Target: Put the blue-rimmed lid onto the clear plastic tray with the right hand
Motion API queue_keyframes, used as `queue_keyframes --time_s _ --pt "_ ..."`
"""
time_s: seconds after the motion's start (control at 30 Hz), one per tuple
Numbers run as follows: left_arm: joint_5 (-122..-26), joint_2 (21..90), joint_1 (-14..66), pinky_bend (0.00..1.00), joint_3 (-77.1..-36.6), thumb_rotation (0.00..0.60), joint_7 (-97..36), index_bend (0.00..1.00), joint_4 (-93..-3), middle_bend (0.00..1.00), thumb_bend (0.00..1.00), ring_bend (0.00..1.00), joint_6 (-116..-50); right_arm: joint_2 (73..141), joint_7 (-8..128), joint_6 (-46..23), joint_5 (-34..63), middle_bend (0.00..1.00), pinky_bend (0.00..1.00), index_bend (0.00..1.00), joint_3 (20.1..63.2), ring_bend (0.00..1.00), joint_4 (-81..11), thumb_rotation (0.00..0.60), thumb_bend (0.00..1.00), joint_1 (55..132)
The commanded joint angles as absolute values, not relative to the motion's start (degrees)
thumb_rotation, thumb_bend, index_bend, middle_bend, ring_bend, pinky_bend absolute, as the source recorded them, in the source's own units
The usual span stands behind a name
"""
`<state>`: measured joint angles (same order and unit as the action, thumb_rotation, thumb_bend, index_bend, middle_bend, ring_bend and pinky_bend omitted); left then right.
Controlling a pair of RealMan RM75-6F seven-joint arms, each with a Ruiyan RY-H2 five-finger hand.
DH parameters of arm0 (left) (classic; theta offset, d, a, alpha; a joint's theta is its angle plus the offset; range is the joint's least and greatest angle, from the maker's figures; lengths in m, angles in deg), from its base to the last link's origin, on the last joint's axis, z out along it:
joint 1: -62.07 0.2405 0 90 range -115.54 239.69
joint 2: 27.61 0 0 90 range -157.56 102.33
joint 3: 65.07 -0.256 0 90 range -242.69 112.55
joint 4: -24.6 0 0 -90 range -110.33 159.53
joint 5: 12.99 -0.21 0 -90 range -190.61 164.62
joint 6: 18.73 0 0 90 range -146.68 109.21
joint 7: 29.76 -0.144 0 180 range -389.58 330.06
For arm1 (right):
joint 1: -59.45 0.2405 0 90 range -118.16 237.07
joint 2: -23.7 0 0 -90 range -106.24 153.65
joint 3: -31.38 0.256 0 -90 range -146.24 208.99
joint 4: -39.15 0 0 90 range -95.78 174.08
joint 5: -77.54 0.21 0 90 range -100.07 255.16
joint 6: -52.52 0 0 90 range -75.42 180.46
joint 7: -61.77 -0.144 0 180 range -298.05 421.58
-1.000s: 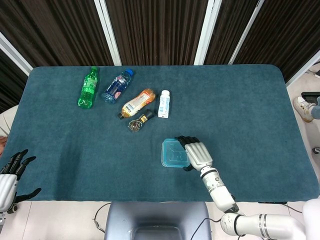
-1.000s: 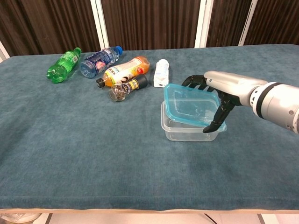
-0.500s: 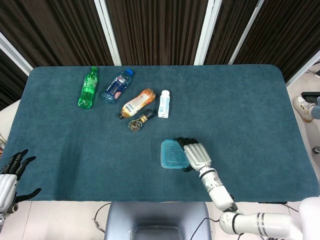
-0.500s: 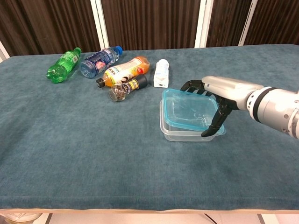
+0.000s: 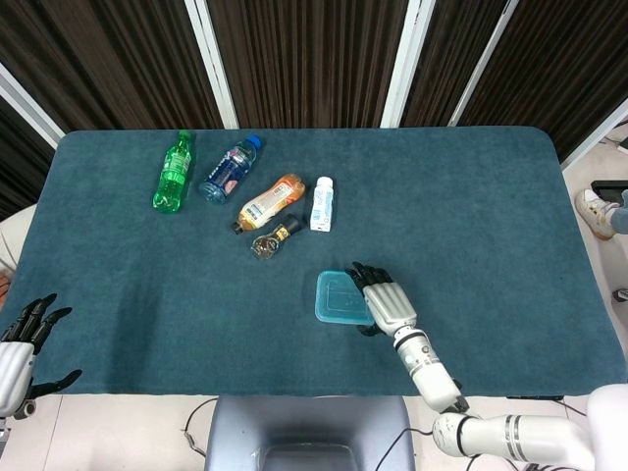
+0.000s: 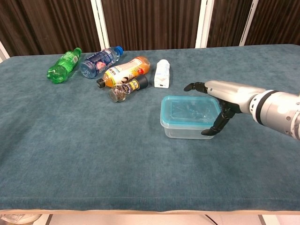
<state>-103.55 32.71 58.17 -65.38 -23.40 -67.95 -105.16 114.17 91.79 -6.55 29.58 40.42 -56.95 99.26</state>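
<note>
The flat, translucent blue-rimmed lid [image 6: 190,108] lies level on top of the clear rectangular plastic tray [image 6: 186,132], its rim lined up with the tray's edges on the sides that show. The tray stands on the dark teal cloth-covered surface [image 6: 93,159], near the front and a little right of the middle.

The right robot hand [image 6: 219,101] is at the lid's right edge. Its dark fingers [image 6: 195,86] reach over the far right corner, and the thumb [image 6: 216,125] curves down the tray's near right side. In the head view the right robot hand [image 5: 385,299] overlaps the lid's right edge. Whether the fingers actually clamp the lid or only lie against it cannot be told from either view.

The left robot hand [image 5: 22,343] shows only in the head view, off the surface's front left corner, fingers spread and holding nothing.

Further back and to the left, a row of things lies on its side: a green plastic bottle [image 6: 63,65], a clear bottle with a blue cap and blue label [image 6: 99,61], an orange bottle with a black cap [image 6: 124,71], a small glass jar with a black lid [image 6: 126,89] just in front of the orange bottle, and a small white bottle [image 6: 162,73] nearest the tray.
</note>
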Motion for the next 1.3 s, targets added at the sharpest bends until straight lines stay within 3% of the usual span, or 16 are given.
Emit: queue_keyframes --time_s 0.03,0.27,0.5,0.57,0.67,0.8,1.03,1.3 --pt "-103.7 32.7 58.2 0.24 -65.4 0.600 -23.3 0.19 -67.9 0.04 0.44 0.01 -105.2 113.6 91.4 -6.5 29.3 0.00 0.13 0.00 40.3 0.00 -57.2 0.600 0.35 99.2" --pt "-103.6 32.7 58.2 0.24 -65.5 0.600 -23.3 0.19 -67.9 0.04 0.44 0.02 -105.2 109.6 90.9 -6.8 27.4 0.00 0.07 0.00 39.1 0.00 -62.2 0.600 0.35 98.5" --pt "-103.7 32.7 58.1 0.24 -65.5 0.600 -23.5 0.19 -68.0 0.05 0.44 0.02 -105.2 105.0 92.9 -10.7 20.9 0.01 0.11 0.01 37.1 0.00 -71.3 0.600 0.35 97.2" --pt "-103.8 32.7 58.1 0.24 -65.6 0.600 -23.5 0.19 -68.0 0.05 0.44 0.02 -105.1 106.2 93.0 -12.5 18.9 0.08 0.23 0.11 37.4 0.07 -71.2 0.600 0.35 97.0" --pt "-103.9 32.7 58.1 0.24 -65.6 0.600 -23.6 0.19 -68.0 0.05 0.44 0.02 -105.2 109.5 96.4 -15.3 17.6 0.30 0.47 0.42 38.1 0.31 -68.6 0.600 0.37 97.5" --pt "-103.8 32.7 58.2 0.24 -65.6 0.600 -23.4 0.19 -67.9 0.05 0.44 0.02 -105.3 113.3 102.2 -16.8 18.4 0.41 0.57 0.57 38.9 0.43 -65.2 0.600 0.42 99.1" --pt "-103.9 32.6 58.1 0.24 -65.7 0.600 -23.1 0.19 -67.8 0.05 0.44 0.02 -105.2 116.2 107.0 -15.1 22.4 0.45 0.60 0.66 40.4 0.46 -61.1 0.600 0.45 101.7" --pt "-103.6 32.6 58.0 0.24 -65.6 0.600 -23.3 0.19 -68.0 0.05 0.45 0.02 -104.9 117.9 106.6 -13.1 24.1 0.45 0.60 0.66 40.7 0.46 -57.1 0.600 0.45 102.9"
